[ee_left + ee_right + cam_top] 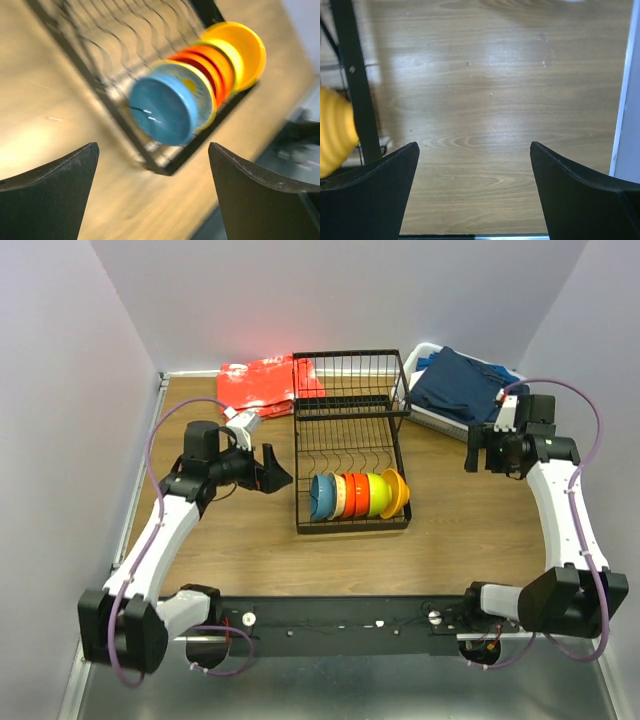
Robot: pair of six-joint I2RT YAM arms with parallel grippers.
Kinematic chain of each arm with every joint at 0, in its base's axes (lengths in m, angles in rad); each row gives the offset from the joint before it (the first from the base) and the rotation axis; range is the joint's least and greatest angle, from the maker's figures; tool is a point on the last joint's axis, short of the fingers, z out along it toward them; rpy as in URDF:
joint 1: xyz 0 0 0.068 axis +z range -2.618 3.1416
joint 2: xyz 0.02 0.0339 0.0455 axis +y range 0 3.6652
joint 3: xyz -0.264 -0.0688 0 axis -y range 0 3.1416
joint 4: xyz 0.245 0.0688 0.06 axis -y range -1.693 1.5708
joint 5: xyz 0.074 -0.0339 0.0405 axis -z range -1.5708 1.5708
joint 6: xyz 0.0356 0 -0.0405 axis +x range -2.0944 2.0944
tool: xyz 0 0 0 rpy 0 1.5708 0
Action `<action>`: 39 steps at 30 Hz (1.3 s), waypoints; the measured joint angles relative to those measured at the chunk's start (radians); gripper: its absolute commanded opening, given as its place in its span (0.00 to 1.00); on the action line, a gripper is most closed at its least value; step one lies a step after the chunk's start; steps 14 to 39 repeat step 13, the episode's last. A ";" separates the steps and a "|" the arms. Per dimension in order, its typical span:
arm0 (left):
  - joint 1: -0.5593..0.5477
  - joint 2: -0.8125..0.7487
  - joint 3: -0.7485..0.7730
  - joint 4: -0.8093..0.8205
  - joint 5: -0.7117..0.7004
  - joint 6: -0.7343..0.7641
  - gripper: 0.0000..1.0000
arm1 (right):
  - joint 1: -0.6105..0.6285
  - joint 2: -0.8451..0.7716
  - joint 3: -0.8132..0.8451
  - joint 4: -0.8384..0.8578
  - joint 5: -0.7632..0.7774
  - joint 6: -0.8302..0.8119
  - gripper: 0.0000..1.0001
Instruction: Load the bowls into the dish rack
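Observation:
The black wire dish rack [350, 425] stands mid-table. Several bowls stand on edge in a row in its near slots: a blue one at the left, then patterned cream, red-orange [355, 495], lime green [378, 494] and yellow-orange [397, 492]. My left gripper [272, 474] hovers just left of the rack, open and holding nothing. In the left wrist view the blue bowl [167, 107] lies beyond the spread left gripper [152, 147]. My right gripper [474, 452] is open to the right of the rack. The right wrist view shows bare wood under the right gripper [473, 146] and the yellow-orange bowl [335, 132] at the left edge.
A red plastic bag [262, 385] lies behind the left gripper. A white basket [432, 418] with dark blue cloth [460, 385] sits at the back right, next to the rack. The rack's raised rear tier [350, 375] holds nothing. The wooden table's right edge [626, 100] runs close to the right gripper.

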 measured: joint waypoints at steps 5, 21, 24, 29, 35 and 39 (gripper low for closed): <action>0.000 -0.092 0.078 -0.069 -0.224 0.152 0.99 | 0.000 -0.042 -0.064 0.055 0.111 0.116 1.00; 0.010 -0.052 0.158 -0.084 -0.591 0.319 0.99 | 0.000 -0.129 -0.101 0.112 0.159 0.180 1.00; 0.010 -0.052 0.158 -0.084 -0.591 0.319 0.99 | 0.000 -0.129 -0.101 0.112 0.159 0.180 1.00; 0.010 -0.052 0.158 -0.084 -0.591 0.319 0.99 | 0.000 -0.129 -0.101 0.112 0.159 0.180 1.00; 0.010 -0.052 0.158 -0.084 -0.591 0.319 0.99 | 0.000 -0.129 -0.101 0.112 0.159 0.180 1.00; 0.010 -0.052 0.158 -0.084 -0.591 0.319 0.99 | 0.000 -0.129 -0.101 0.112 0.159 0.180 1.00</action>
